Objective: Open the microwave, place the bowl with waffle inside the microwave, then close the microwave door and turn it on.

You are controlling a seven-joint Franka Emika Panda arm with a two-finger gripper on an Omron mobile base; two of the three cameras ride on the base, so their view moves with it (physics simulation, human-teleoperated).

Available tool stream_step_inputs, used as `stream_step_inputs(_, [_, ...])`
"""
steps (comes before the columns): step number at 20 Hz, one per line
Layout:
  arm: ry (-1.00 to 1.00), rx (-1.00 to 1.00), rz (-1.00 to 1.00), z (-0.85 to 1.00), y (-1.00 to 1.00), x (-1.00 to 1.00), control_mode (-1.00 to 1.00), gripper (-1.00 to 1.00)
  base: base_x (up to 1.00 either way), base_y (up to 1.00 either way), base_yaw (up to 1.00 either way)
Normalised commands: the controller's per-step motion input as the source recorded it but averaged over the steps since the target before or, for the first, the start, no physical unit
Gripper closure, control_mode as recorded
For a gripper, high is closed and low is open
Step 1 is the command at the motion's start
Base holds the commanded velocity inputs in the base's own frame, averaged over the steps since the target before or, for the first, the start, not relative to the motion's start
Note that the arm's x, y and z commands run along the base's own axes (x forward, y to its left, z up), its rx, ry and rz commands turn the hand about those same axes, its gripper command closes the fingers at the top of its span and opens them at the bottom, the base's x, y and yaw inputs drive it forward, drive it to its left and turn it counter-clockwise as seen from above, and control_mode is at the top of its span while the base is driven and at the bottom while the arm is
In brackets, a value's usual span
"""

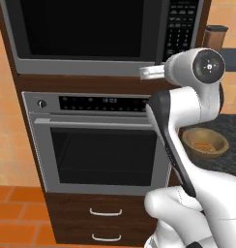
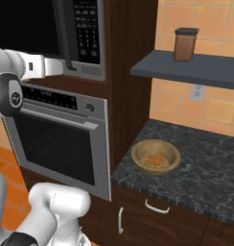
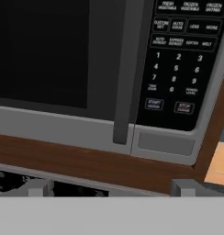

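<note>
Microwave (image 1: 91, 34) occupies the upper part of the left base view, built in above the silver oven (image 1: 98, 145). Microwave door (image 3: 54, 59) is fully shut; its black vertical bar handle (image 3: 127, 73) runs down the centre of the hand view, with the keypad (image 3: 180, 69) to its right. No step of the task is complete.

Gripper (image 3: 109, 188) sits at the bottom of the hand view, jaws spread wide and empty, level with the door's lower edge and apart from the handle; in my judgement the approach to the handle is under way.

Bowl (image 2: 156, 157) rests on the dark stone counter (image 2: 205, 168), lower right of centre in the right base view, with the waffle (image 2: 154, 160) inside it, untouched.

Outstanding: opening the door, loading the bowl, closing, starting.
</note>
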Motion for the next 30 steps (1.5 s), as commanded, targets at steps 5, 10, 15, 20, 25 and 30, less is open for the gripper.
stream_step_inputs(5, [0.05, -0.01, 0.00, 0.13, 0.00, 0.35, -1.00, -1.00, 0.00, 0.00, 0.00])
stream_step_inputs(10, [0.02, 0.00, 0.00, -0.01, -0.13, 0.20, -1.00, -1.00, 0.00, 0.00, 0.00])
stream_step_inputs(15, [0.01, 0.00, -0.05, -0.10, -0.20, 0.36, -1.00, -1.00, 0.00, 0.00, 0.00])
stream_step_inputs(20, [0.02, 0.00, -0.10, -0.05, 0.00, 0.57, -1.00, -1.00, 0.00, 0.00, 0.00])
stream_step_inputs(25, [0.03, 0.00, -0.13, -0.10, 0.00, 0.59, -1.00, -1.00, 0.00, 0.00, 0.00])
stream_step_inputs(30, [0.00, 0.00, -0.10, -0.12, 0.00, 0.58, -1.00, -1.00, 0.00, 0.00, 0.00])
